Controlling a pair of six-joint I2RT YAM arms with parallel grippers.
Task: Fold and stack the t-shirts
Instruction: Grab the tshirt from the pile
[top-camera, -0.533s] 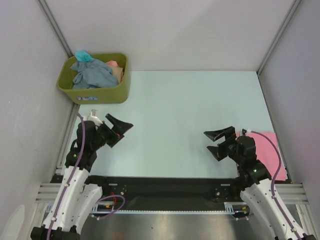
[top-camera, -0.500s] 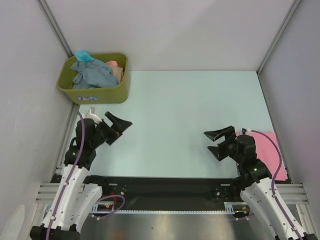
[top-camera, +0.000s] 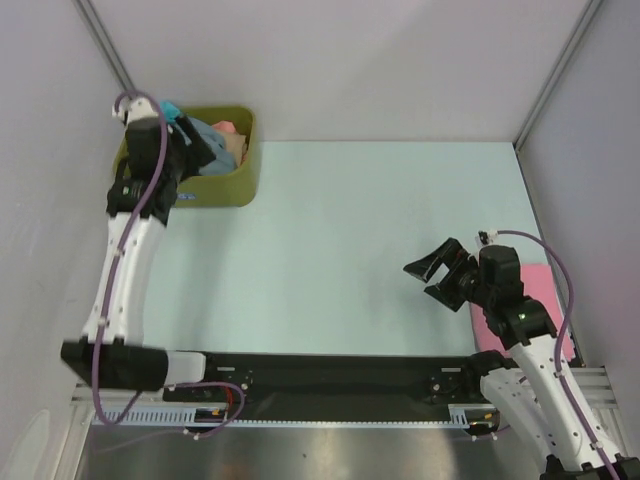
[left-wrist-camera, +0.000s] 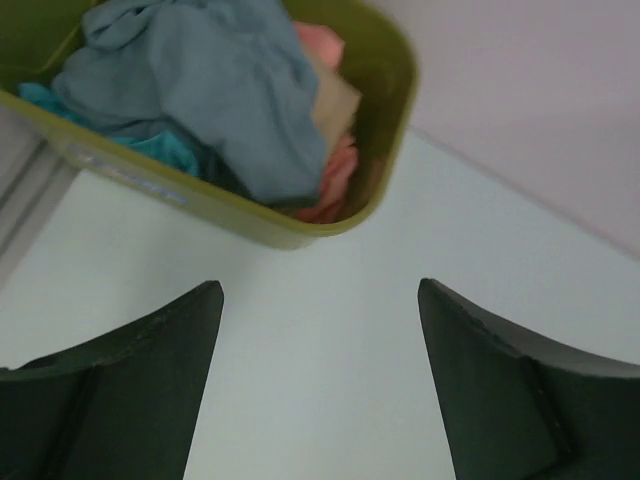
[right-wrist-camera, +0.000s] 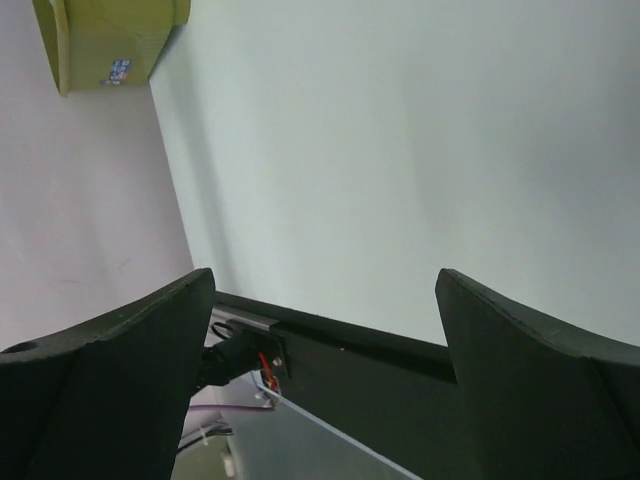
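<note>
Several t-shirts lie bunched together just ahead of the left end effector (left-wrist-camera: 318, 290), beyond its fingertips. The grey-blue shirt (left-wrist-camera: 230, 90) lies on top of the heap. A teal shirt (left-wrist-camera: 160, 150) peeks out beneath it on the left-finger side, and a salmon shirt (left-wrist-camera: 335, 170) and a beige shirt (left-wrist-camera: 335, 100) are pressed in on the right-finger side.

I judge them light, limp and not fragile. They should give under the pads and drape rather than keep a shape, and the crumpled layers may drag a neighbour along when one is lifted. The grey-blue one looks the sensible first pick. Its raised fold in the middle of the heap offers a ridge of cloth to pinch, clear of the shirts under it. A shallow pinch on that top fold should bring up one shirt alone.

The left end effector has its jaws spread wide with nothing between them, and it touches no cloth. The right end effector (right-wrist-camera: 322, 275) is likewise spread wide and empty, poised over bare surface (top-camera: 350, 230). A pink shirt (top-camera: 543, 285) lies flat behind it, back along its own arm.

The heap sits inside an olive-green tub (left-wrist-camera: 390, 60), whose near wall stands between the left fingertips and the cloth, so I judge the reach must pass over that rim.
</note>
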